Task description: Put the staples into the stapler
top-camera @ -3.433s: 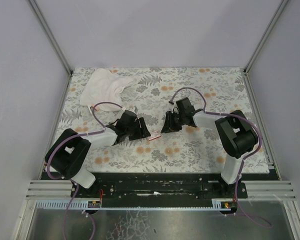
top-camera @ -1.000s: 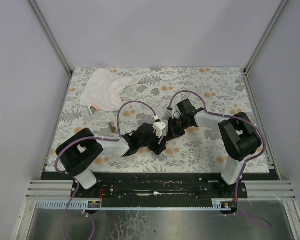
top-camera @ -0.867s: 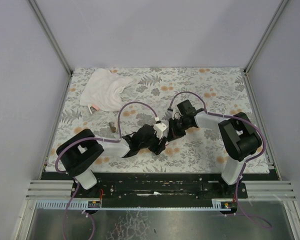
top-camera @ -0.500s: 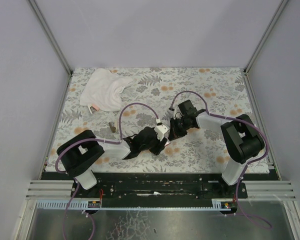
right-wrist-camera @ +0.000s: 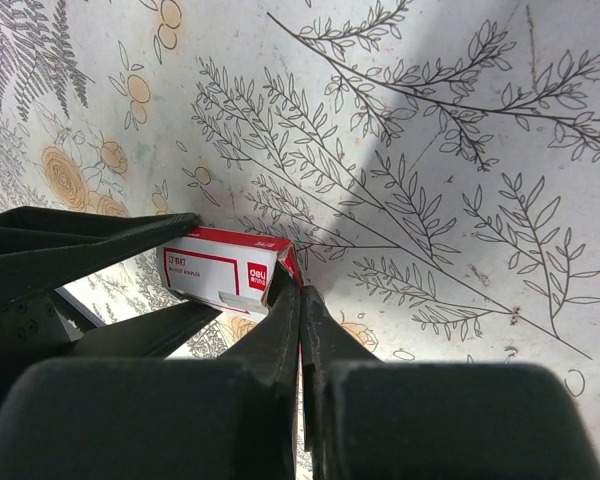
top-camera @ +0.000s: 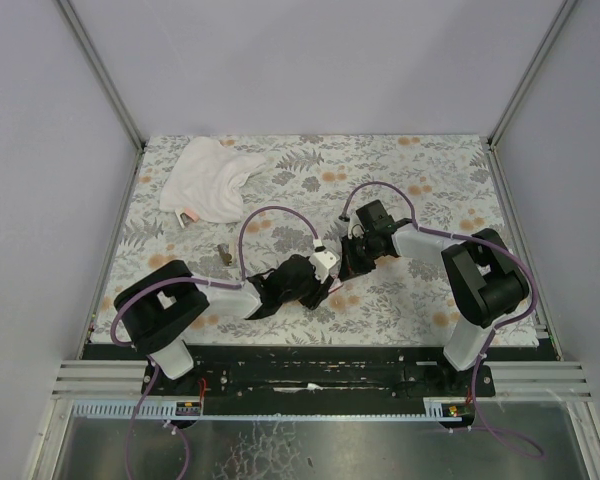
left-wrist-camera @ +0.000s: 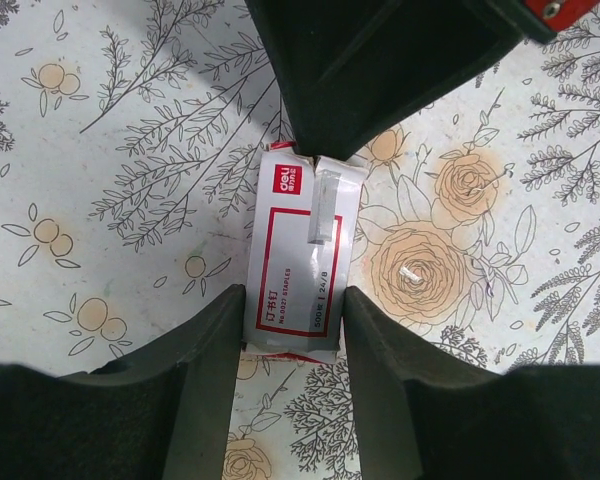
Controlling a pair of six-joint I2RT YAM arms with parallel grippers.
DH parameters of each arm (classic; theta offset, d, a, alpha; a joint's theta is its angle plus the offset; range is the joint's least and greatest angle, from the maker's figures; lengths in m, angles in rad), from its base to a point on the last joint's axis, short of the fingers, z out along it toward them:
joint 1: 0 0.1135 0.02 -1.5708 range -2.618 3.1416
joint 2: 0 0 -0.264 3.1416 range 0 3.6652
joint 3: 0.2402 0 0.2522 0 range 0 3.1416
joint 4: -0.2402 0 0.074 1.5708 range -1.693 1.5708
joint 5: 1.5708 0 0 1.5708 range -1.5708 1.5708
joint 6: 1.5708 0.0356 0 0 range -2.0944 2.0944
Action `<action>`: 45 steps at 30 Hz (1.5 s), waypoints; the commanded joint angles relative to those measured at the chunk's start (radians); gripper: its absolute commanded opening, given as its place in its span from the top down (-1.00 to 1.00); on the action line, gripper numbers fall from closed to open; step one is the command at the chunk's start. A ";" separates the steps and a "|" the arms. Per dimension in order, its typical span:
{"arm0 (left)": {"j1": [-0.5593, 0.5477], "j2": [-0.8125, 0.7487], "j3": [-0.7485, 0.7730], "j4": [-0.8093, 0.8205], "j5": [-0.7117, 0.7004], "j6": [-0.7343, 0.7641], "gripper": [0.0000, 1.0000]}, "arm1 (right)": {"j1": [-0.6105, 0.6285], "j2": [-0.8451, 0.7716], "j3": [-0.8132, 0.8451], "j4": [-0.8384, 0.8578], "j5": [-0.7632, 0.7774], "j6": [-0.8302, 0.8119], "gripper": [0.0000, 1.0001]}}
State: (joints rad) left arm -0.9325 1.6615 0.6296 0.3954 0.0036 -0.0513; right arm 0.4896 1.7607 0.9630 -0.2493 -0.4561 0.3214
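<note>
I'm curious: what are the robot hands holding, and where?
Left hand grips the red staple box by its long sides; right hand, shut, touches its flap end.

Staples box (left-wrist-camera: 302, 255): small flat red carton with a pale label, red frame and print. Lying flat, lengthwise between the fingers of the left gripper (left-wrist-camera: 295, 310), both long sides touched at the near end. Far end flap open, meeting the pressed-together tips of the right gripper (right-wrist-camera: 300, 292). Short strip of clear tape on the label, toward the far end.
Stapler (top-camera: 221, 254): small tan-and-silver item, well apart to the left of the left gripper; detail too small to tell.
</note>
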 commanded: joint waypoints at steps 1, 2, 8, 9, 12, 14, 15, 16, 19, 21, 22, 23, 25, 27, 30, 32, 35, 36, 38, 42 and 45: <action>-0.013 0.020 -0.010 0.024 -0.024 0.019 0.19 | -0.004 -0.042 -0.003 0.018 0.032 -0.008 1.00; -0.012 0.020 -0.010 0.023 -0.024 0.020 0.19 | -0.004 -0.042 -0.003 0.018 0.036 -0.008 1.00; -0.015 0.025 -0.005 0.017 -0.027 0.022 0.19 | -0.005 -0.046 -0.005 0.015 0.056 -0.015 1.00; -0.016 0.027 -0.004 0.017 -0.029 0.024 0.19 | -0.004 -0.047 -0.005 0.015 0.059 -0.015 1.00; -0.018 0.030 -0.001 0.012 -0.032 0.025 0.18 | -0.005 -0.051 -0.007 0.015 0.075 -0.015 1.00; -0.020 0.032 0.001 0.010 -0.033 0.024 0.18 | -0.004 -0.054 -0.009 0.015 0.088 -0.016 1.00; -0.019 0.033 0.002 0.011 -0.035 0.024 0.17 | -0.005 -0.056 -0.009 0.014 0.095 -0.016 1.00; -0.020 0.035 0.002 0.010 -0.035 0.024 0.17 | -0.004 -0.058 -0.009 0.012 0.102 -0.017 1.00; -0.022 0.035 0.002 0.011 -0.041 0.024 0.16 | -0.004 -0.062 -0.006 0.005 0.130 -0.018 1.00; -0.022 0.034 0.002 0.011 -0.044 0.025 0.16 | -0.005 -0.063 -0.005 0.001 0.148 -0.020 1.00; -0.022 0.034 0.002 0.010 -0.044 0.026 0.16 | -0.005 -0.065 -0.005 -0.001 0.158 -0.019 1.00; -0.023 0.034 0.002 0.010 -0.044 0.026 0.16 | -0.005 -0.067 -0.006 -0.005 0.168 -0.021 1.00; -0.023 0.035 0.002 0.009 -0.044 0.026 0.16 | -0.004 -0.069 -0.005 -0.011 0.187 -0.025 1.00; -0.023 0.035 0.002 0.008 -0.045 0.025 0.16 | -0.004 -0.071 -0.003 -0.019 0.206 -0.030 1.00; -0.024 0.034 0.004 0.007 -0.048 0.026 0.16 | -0.005 -0.073 -0.002 -0.026 0.231 -0.033 1.00; -0.025 0.035 0.004 0.007 -0.051 0.025 0.16 | -0.006 -0.076 -0.002 -0.032 0.253 -0.034 1.00; -0.025 0.034 0.004 0.006 -0.055 0.026 0.16 | -0.006 -0.082 -0.004 -0.041 0.288 -0.032 1.00; -0.026 0.033 0.004 0.005 -0.056 0.025 0.16 | -0.008 -0.085 -0.002 -0.043 0.301 -0.033 1.00; -0.025 0.033 0.004 0.005 -0.058 0.026 0.16 | -0.011 -0.089 0.001 -0.052 0.319 -0.034 1.00; -0.025 0.033 0.004 0.005 -0.061 0.025 0.16 | -0.020 -0.092 0.004 -0.065 0.341 -0.043 1.00; -0.025 0.032 0.004 0.005 -0.065 0.026 0.16 | -0.026 -0.090 0.005 -0.074 0.355 -0.047 1.00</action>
State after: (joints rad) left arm -0.9501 1.6741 0.6319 0.4118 -0.0277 -0.0463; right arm 0.4778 1.7023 0.9543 -0.2958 -0.1566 0.2947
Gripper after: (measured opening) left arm 0.424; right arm 0.011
